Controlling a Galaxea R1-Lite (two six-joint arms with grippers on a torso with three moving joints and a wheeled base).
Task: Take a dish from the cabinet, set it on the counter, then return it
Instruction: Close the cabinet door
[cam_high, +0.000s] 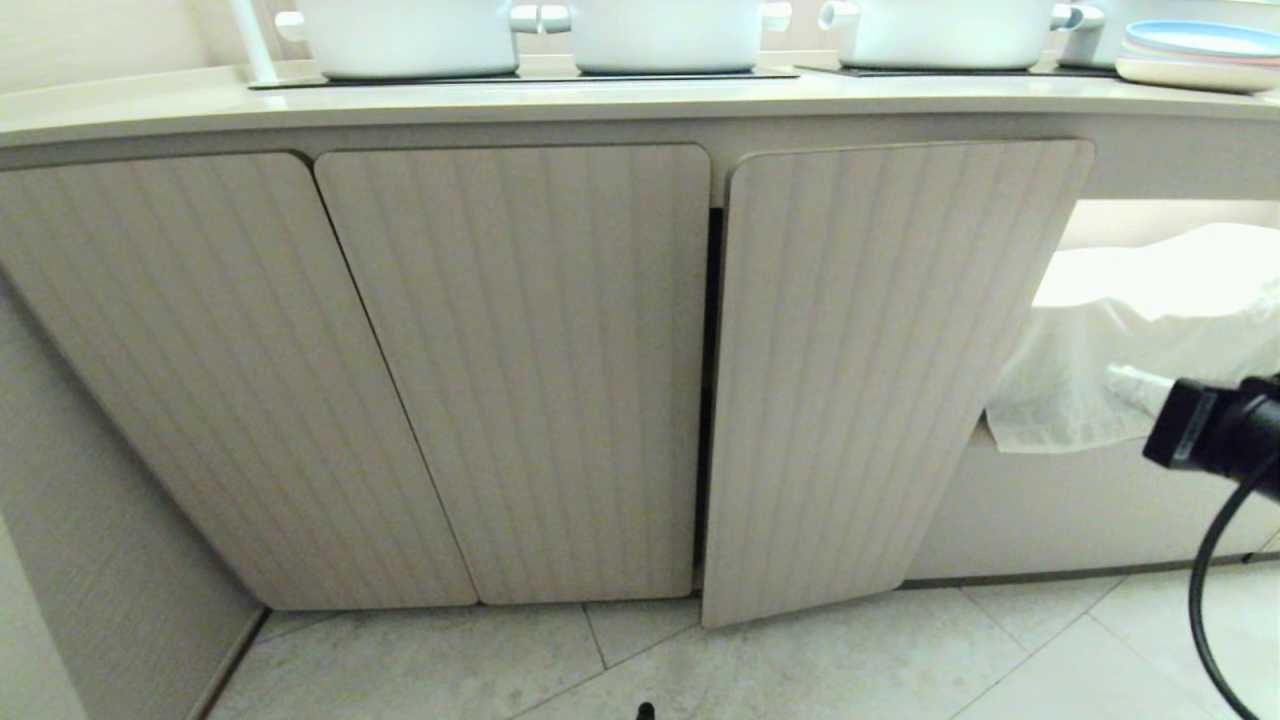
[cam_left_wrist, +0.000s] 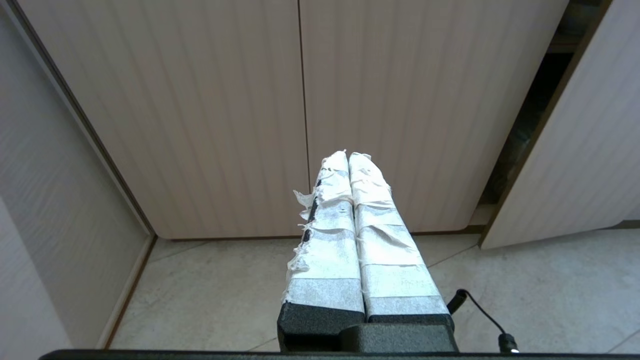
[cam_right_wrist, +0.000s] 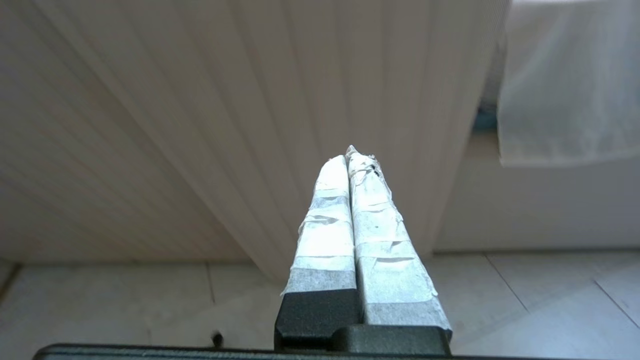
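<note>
Beige fluted doors of the cabinet (cam_high: 520, 370) fill the head view under the bench (cam_high: 640, 105); the third door (cam_high: 880, 380) stands slightly ajar, and the right arm's wrist shows at the far right beside a white cloth (cam_high: 1130, 340). White pots (cam_high: 410, 35) and stacked plates (cam_high: 1195, 50) sit on the bench. No other dish shows in any view; presumably it is inside.

Left wrist view: the left gripper (cam_left_wrist: 348, 156), jaws closed and empty, faces shut doors.

Right wrist view: the right gripper (cam_right_wrist: 352, 155), jaws closed and empty, is just before the ajar door.

Being glossy, the dish would probably be slippery and breakable; a rim pinch seems best. No writing is readable.
</note>
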